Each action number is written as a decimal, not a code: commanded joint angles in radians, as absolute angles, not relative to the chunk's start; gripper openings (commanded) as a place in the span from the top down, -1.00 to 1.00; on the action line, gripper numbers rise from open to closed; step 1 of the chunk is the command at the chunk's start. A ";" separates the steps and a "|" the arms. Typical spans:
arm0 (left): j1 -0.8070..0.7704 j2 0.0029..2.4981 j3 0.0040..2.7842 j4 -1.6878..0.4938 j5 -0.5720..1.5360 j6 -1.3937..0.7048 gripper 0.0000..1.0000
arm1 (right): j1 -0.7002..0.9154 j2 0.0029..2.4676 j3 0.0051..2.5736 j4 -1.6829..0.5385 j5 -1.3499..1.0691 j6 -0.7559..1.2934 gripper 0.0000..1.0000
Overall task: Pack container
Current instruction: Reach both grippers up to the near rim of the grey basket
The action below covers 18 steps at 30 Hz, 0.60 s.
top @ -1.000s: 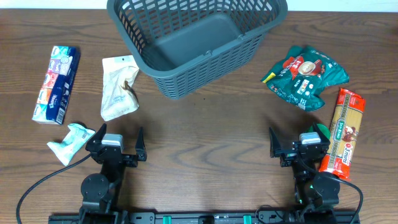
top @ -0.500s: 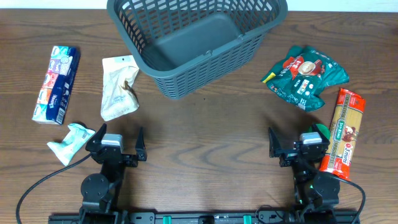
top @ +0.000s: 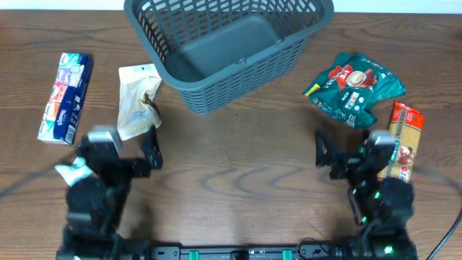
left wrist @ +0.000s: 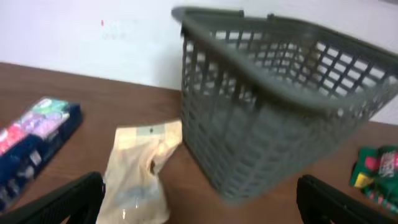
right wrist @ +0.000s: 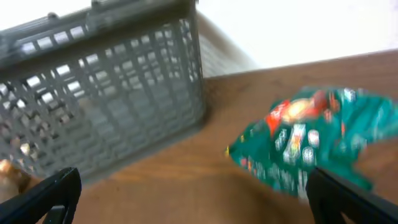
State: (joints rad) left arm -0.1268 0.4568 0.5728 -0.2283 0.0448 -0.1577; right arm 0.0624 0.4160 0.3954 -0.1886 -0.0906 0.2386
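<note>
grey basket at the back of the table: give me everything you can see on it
The large dark grey rectangular plastic basket has slotted lattice walls, a solid floor and a thick rim. It stands upright on the brown wooden table, at the far middle, turned askew to the table's edge. Its far rim runs out of the overhead view. Its floor shows bare, with nothing inside.

- From overhead the light is bright and even, falling from above; the wooden desk (top: 238, 159) shows a soft sheen and no hard glare.
- Shadows are faint and short, clearest beneath the container (top: 224, 50) at the far edge.
- The left arm (top: 94, 195) and right arm (top: 379, 202), at the near edge, look smeared; the packets are sharp.
- The left wrist view is soft throughout, its pale wall washed out.
- The right wrist view is blurrier: the green packet (right wrist: 311, 143) is streaked, its lettering unreadable.
</note>
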 commanded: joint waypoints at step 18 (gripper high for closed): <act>-0.130 1.245 1.682 -1.005 0.159 -0.114 -0.97 | 0.052 1.554 1.891 -1.047 -0.427 -0.023 -0.13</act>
